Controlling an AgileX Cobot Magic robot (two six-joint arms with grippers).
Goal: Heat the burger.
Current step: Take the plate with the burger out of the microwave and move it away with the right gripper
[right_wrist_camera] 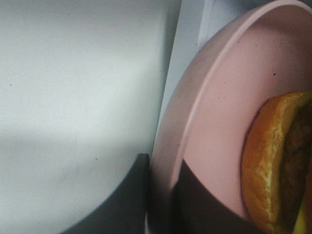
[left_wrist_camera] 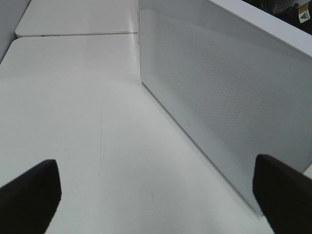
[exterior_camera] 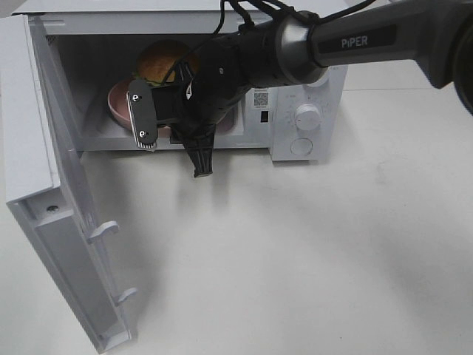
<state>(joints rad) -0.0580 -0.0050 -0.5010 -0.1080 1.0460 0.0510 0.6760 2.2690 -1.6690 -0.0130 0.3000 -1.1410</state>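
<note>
Burger [exterior_camera: 164, 61] on pink plate [exterior_camera: 118, 100] inside microwave [exterior_camera: 295, 111], bun up, round, no clear long axis. My right gripper [right_wrist_camera: 163, 195] clenched on plate rim. Slide plate level and deeper, then let go. My left gripper [left_wrist_camera: 156, 195] released, beside microwave door [left_wrist_camera: 219, 97].

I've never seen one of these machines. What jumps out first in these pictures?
The black right arm reaches into an open white microwave, its gripper pinching the rim of a pink plate. On that plate, inside the oven, sits a golden-bunned burger. The microwave's door swings wide toward the left of the overhead view.
</note>
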